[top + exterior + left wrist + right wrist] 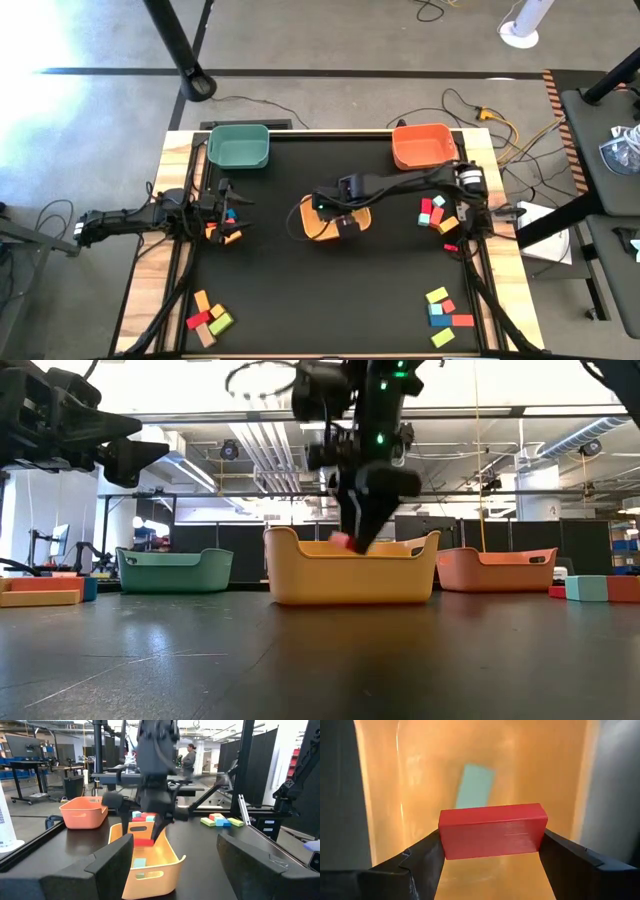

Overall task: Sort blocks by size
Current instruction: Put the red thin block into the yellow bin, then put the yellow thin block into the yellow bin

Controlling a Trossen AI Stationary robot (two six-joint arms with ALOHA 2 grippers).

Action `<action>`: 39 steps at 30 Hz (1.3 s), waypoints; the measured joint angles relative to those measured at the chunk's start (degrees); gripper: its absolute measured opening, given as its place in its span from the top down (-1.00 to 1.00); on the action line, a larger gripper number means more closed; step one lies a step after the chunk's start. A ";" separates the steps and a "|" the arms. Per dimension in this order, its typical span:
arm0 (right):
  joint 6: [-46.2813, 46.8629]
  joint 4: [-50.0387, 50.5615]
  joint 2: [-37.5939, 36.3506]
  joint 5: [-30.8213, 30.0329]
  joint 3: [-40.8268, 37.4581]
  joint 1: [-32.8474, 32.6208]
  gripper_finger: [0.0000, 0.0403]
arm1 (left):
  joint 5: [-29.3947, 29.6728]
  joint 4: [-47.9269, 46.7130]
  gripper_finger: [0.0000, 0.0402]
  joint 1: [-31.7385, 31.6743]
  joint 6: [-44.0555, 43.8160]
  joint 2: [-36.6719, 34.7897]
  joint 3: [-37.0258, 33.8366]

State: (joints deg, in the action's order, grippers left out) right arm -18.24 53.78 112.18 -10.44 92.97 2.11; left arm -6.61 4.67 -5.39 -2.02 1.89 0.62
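Red block (492, 830): clamped in right gripper (490, 847) over yellow bin (312, 228).
Left gripper (228, 211): fingers apart — empty.
Progress: early — most blocks unsorted on the tabletop (330, 300).

Grey concrete floor (350, 40), ceiling pipes (250, 445), black partitions (260, 760), person (190, 755) in bkgd.

A red block (492, 830) hangs over a yellow bin (420, 780) holding a pale teal block (475, 785).
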 joint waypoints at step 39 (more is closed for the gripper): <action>54.50 24.21 -14.05 12.71 -0.40 -14.93 -0.80 | 0.02 0.03 -0.36 -0.02 -0.01 0.10 0.00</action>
State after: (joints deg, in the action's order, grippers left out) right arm 36.27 77.99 98.13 2.27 92.57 -12.81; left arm -6.59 4.70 -5.41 -2.04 1.99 0.62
